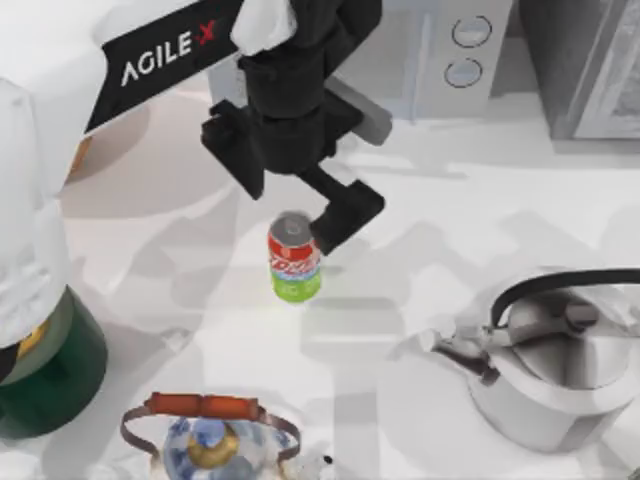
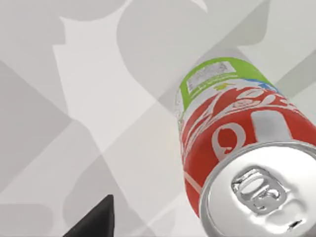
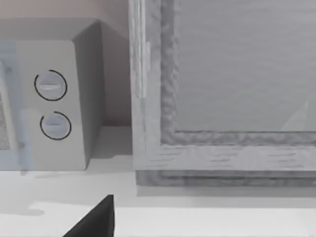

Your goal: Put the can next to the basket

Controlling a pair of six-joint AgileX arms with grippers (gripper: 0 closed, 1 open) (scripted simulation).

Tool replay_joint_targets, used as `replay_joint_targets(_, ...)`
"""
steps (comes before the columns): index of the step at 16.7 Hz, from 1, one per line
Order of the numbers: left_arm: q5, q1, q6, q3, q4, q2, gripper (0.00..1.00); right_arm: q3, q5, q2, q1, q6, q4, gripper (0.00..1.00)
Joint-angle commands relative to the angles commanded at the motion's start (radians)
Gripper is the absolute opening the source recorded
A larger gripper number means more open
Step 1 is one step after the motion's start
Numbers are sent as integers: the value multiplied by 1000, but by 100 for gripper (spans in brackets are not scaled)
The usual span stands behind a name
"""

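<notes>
The can (image 1: pixel 294 260), with a silver top, red band and light green base, stands upright near the middle of the table. My left gripper (image 1: pixel 292 208) hangs open just behind and above it, one black finger (image 1: pixel 345 215) close to the can's right side and the other (image 1: pixel 238 158) well off to its left. The left wrist view looks down on the can (image 2: pixel 232 148), with one fingertip (image 2: pixel 94 222) apart from it. A tan-orange sliver of the basket (image 1: pixel 79 152) peeks out at the far left behind my left arm. My right gripper (image 3: pixel 163 233) is out of the top view, facing the microwave and cabinet, with one dark fingertip (image 3: pixel 96 219) in view.
A dark green kettle (image 1: pixel 45 372) stands at the front left. A blue-and-white kettle with an orange handle (image 1: pixel 210 440) sits at the front edge, and a silver kettle (image 1: pixel 560 375) at the right. A microwave (image 1: pixel 450 50) and a grey cabinet (image 1: pixel 590 60) line the back.
</notes>
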Motion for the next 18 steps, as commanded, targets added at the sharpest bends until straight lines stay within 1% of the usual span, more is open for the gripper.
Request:
replay_joint_targets(6, 0, 0, -1, -160, 176, 15, 100, 0, 0, 0, 0, 0, 0, 100)
replay_joint_targets(10, 0, 0, -1, -168, 185, 16, 100, 0, 0, 0, 0, 0, 0, 100)
replay_joint_targets(18, 0, 0, -1, -168, 185, 16, 40, 0, 0, 0, 0, 0, 0, 100)
